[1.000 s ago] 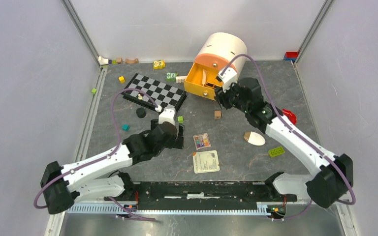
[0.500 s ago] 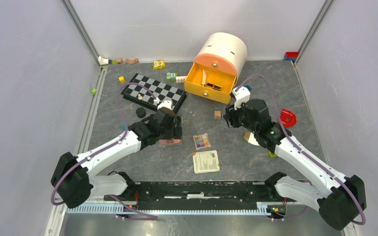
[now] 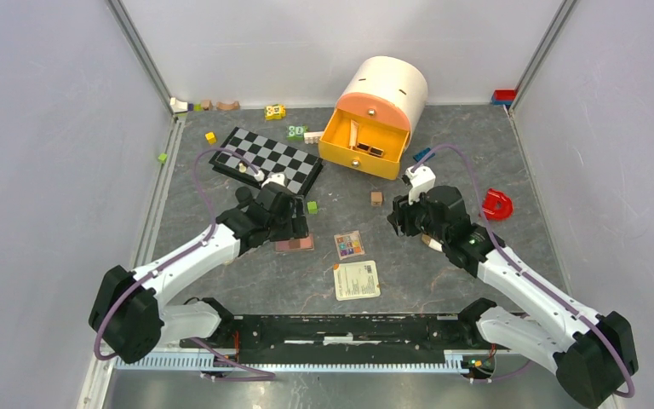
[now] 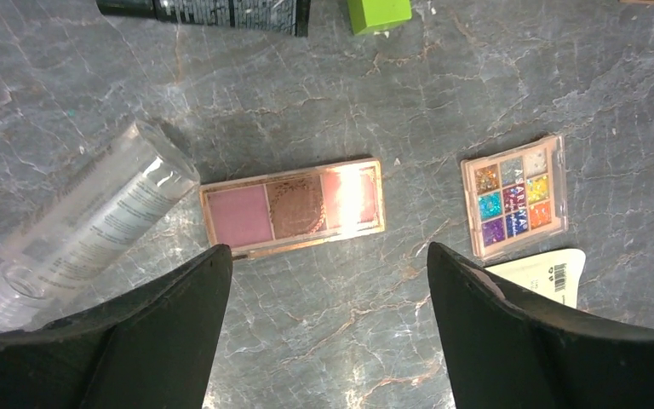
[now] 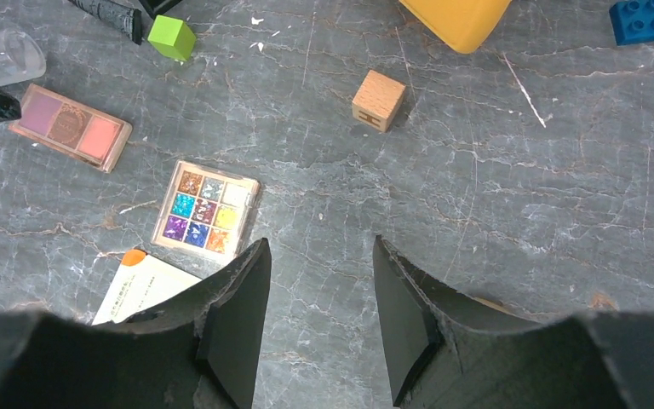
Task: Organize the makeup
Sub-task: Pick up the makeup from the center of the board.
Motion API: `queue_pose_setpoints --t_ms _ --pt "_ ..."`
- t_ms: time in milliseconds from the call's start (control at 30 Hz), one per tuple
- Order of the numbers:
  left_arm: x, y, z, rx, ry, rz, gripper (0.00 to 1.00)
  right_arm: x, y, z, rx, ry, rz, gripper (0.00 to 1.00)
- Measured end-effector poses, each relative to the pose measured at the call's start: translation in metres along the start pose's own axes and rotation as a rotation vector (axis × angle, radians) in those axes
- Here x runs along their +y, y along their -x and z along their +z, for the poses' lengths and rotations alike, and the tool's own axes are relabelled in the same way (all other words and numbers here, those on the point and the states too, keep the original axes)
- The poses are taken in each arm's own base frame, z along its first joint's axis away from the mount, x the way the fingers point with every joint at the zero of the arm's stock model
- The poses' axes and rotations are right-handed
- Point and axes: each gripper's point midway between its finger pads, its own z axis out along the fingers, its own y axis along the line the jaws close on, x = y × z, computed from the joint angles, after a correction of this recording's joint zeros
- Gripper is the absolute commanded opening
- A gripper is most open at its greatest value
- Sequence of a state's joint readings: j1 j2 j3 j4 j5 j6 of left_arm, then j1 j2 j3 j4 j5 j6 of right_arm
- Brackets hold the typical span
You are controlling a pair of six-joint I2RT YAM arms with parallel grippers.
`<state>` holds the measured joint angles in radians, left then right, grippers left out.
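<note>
A pink eyeshadow palette (image 4: pixel 294 207) lies flat on the grey table, just ahead of my left gripper (image 4: pixel 328 256). That gripper is open wide and holds nothing. A clear tube (image 4: pixel 85 226) lies by its left finger. The multicolour palette (image 4: pixel 515 196) sits to the right, near the right finger. In the top view the pink palette (image 3: pixel 295 244) and the multicolour palette (image 3: pixel 348 245) lie side by side between the arms. My right gripper (image 5: pixel 321 247) hovers open over bare table, with the multicolour palette (image 5: pixel 206 210) just left of its left finger.
An orange drawer box (image 3: pixel 366 141) stands open at the back, with a chessboard (image 3: pixel 268 158) to its left. A white card (image 3: pixel 356 279) lies near the front. A wooden cube (image 5: pixel 379 100), a green cube (image 5: pixel 171 37), a blue brick (image 5: pixel 651 19) and a red piece (image 3: pixel 498 204) lie scattered.
The right arm has pulled back from the orange drawer toward the table's middle, its jaws a little wider. The left gripper has shifted back toward the chessboard, uncovering the pink palette.
</note>
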<state>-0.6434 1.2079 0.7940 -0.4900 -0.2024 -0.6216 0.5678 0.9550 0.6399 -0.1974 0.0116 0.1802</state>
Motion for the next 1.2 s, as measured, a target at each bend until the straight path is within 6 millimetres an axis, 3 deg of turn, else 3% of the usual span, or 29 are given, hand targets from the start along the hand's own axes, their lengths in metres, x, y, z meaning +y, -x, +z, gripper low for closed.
queue_pose_setpoints --t_ms 200,433,567,733,967,1200 --pt "-0.005 -0.01 0.018 0.04 -0.009 -0.017 0.75 0.002 0.0 0.0 0.002 0.013 0.003 0.51" --pt "-0.024 -0.008 0.056 0.084 -0.023 -0.012 0.69 0.006 -0.005 -0.003 0.02 0.032 0.003 0.51" --pt "-0.039 0.0 0.072 0.084 -0.05 -0.015 0.68 0.006 -0.007 -0.007 0.019 0.034 0.002 0.51" --pt "-0.043 -0.006 0.087 0.109 -0.058 -0.012 0.68 0.005 -0.013 -0.01 0.037 0.031 0.002 0.51" --pt "-0.046 -0.015 0.094 0.143 -0.07 -0.007 0.68 0.004 -0.015 -0.011 0.046 0.029 0.001 0.51" --pt "-0.061 -0.035 0.084 0.154 -0.125 0.039 0.68 0.004 -0.016 -0.011 0.048 0.03 0.002 0.51"
